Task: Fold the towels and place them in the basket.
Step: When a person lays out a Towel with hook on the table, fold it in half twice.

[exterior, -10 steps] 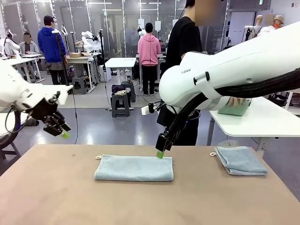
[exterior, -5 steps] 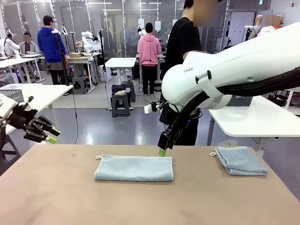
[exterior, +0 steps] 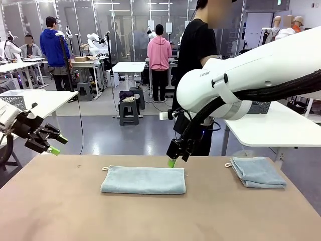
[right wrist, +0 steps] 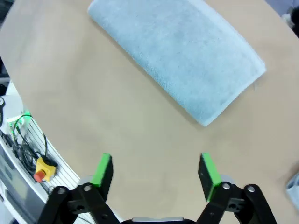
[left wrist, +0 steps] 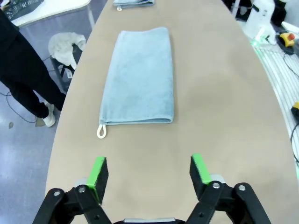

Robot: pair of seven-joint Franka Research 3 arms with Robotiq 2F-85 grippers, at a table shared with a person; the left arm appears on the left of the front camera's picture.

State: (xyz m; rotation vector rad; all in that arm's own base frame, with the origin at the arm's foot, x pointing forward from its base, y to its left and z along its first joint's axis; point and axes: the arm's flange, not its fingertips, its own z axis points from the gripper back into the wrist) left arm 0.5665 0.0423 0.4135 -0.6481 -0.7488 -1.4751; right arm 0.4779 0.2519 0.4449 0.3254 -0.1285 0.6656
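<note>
One folded light blue-grey towel [exterior: 143, 181] lies flat mid-table, its white loop [left wrist: 101, 132] at the far left corner. A second folded towel [exterior: 257, 171] rests near the table's right end. My left gripper [exterior: 52, 144] hovers open off the table's left end, well away from the cloth; its wrist view has the towel [left wrist: 139, 77] ahead of the spread fingers. My right gripper [exterior: 173, 159] hangs open well above the table and holds nothing; the towel [right wrist: 180, 56] lies beyond it. The dark mesh basket [exterior: 258, 107] sits on the white side table, partly hidden by my right arm.
A person in black [exterior: 196, 45] stands at the far edge behind my right arm. A white side table [exterior: 273, 128] stands at the right. A red stop button [right wrist: 41, 169] and cables lie off the table's near edge. Bare tabletop [exterior: 150, 216] stretches in front of the towels.
My left arm has drawn back to the left and its jaws have spread wider. My right gripper has opened wider. The person's hand has left the side table.
</note>
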